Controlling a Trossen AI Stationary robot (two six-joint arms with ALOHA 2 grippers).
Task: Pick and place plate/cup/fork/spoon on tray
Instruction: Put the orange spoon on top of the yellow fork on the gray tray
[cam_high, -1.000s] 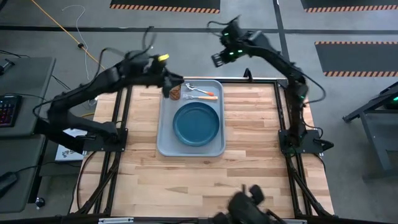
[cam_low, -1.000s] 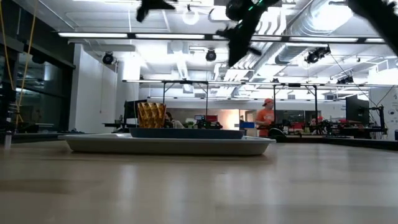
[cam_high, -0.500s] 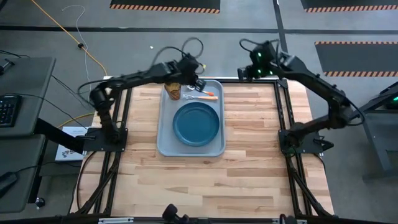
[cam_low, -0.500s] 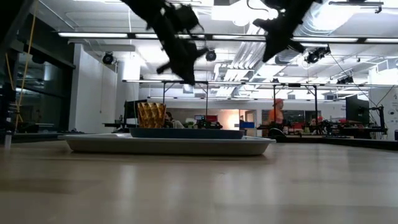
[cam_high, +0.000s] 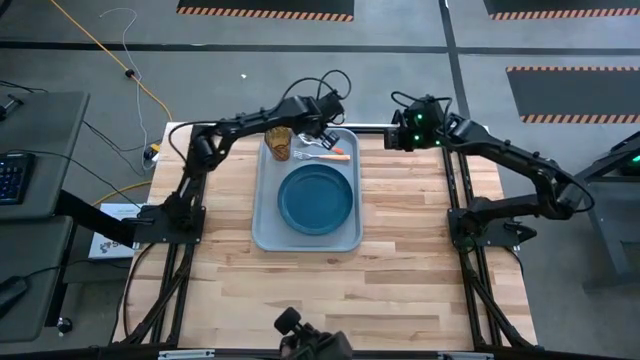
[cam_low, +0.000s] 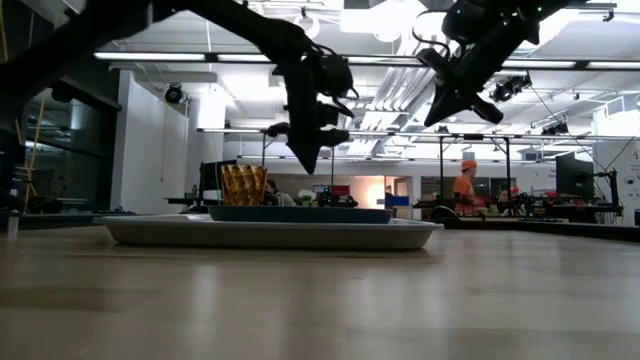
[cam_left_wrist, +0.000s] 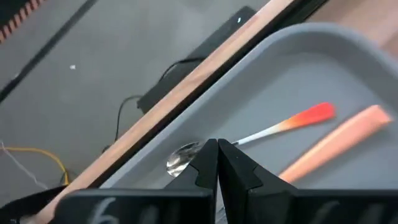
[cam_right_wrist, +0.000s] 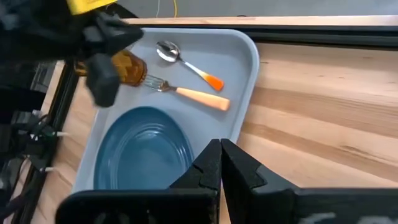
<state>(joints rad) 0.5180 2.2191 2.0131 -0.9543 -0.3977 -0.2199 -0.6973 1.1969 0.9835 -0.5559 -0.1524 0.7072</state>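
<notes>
All four things look already put away: the plate (cam_high: 316, 197), cup (cam_high: 279, 143), fork (cam_right_wrist: 188, 93) and spoon (cam_right_wrist: 186, 63) lie on the tray (cam_high: 268, 220). So the job looks almost done, and next both arms likely just need to lift away. The left gripper (cam_left_wrist: 217, 160) has its fingers pressed together, holding nothing, just above the spoon. The right gripper (cam_right_wrist: 221, 160) fingers are closed and empty too, over the tabletop (cam_high: 420, 260) beside the tray.

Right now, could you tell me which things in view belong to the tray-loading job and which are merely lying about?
Job: tray holding the plate, cup, fork and spoon; left hand above the tray's far end, shut and empty; right hand, shut, beside it.

Lying about: yellow cable on the floor; keyboard on the side desk.
</notes>
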